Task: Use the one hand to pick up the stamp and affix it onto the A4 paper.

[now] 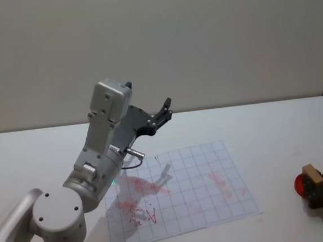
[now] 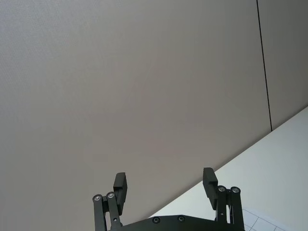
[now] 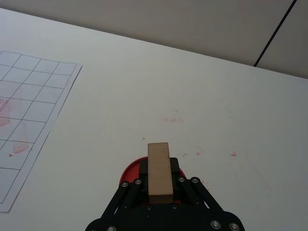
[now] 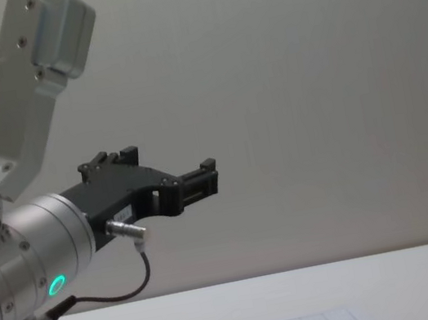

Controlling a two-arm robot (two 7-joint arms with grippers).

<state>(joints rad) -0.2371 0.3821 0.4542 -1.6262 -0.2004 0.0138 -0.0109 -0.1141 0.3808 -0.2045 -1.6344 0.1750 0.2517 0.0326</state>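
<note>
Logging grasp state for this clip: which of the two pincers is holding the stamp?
The right pincer, shut on the tan stamp; the left pincer hangs open and empty in the air by the A4 paper.

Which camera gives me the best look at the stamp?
The right wrist view: the stamp stands close and centred, clamped between the right gripper's jaws. The head view shows it small at its right edge, off the A4 paper. The left wrist and chest views face the wall, with the open left gripper raised.
</note>
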